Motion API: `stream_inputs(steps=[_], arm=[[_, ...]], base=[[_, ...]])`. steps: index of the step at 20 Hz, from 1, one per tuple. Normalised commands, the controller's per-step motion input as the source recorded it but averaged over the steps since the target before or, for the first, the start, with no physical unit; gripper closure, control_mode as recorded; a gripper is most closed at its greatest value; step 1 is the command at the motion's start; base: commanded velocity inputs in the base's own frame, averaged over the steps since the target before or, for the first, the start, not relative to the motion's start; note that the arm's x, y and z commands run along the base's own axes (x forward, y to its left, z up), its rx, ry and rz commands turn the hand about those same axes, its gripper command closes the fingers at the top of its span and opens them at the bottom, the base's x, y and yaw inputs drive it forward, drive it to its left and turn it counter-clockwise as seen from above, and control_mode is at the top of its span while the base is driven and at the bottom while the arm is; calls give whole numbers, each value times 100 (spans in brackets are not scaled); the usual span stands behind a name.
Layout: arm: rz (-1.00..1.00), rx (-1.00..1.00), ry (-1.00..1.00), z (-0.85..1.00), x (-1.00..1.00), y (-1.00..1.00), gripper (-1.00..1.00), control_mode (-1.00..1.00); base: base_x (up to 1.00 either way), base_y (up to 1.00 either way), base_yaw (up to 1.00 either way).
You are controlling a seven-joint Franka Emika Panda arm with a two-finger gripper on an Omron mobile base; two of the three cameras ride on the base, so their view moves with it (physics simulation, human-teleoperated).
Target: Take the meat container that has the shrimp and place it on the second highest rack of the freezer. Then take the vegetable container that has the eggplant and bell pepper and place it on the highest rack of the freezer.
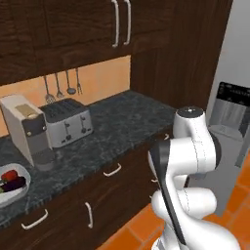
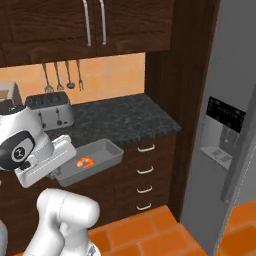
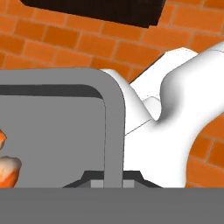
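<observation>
Dark wooden cabinets (image 1: 73,29) line the kitchen above a speckled black counter (image 1: 122,122), with an orange tiled floor (image 2: 150,230) below. On the counter in the left base view stand a pale coffee machine (image 1: 27,129) and, just beside it, a silver toaster (image 1: 68,122). 4 utensils (image 1: 62,87) hang on the orange wall behind them. At the left edge of that view a white bowl (image 1: 14,185) sits on the counter, holding a red pepper and a dark purple eggplant.

To the right rises the grey freezer (image 2: 235,65), its door open, with a black dispenser panel (image 2: 226,114) and a long bar handle (image 2: 239,155).

In the right base view the meat container (image 2: 102,155), a shallow grey tray, is held off the counter in front of the drawers (image 2: 145,170), roughly level, with 1 orange shrimp (image 2: 85,161) lying in it near the hand end. The gripper (image 3: 107,181) is clamped on the tray's rim: in the hand view the grey rim runs straight down between the 2 dark fingertips (image 3: 85,179), and bits of shrimp show at the left edge. The tray is well apart from the freezer, and the white bowl is well to the left of the arm.
</observation>
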Motion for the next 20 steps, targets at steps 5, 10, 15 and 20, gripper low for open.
stream_inputs(steps=[5,10,15,20], arm=[[0,0,0,0,0,0,100,100],[0,0,0,0,0,0,100,100],[0,0,0,0,0,0,100,100],[0,0,0,0,0,0,100,100]], base=[[0,-14,-63],[11,-7,-68],[7,-22,-62],[6,-65,-45]])
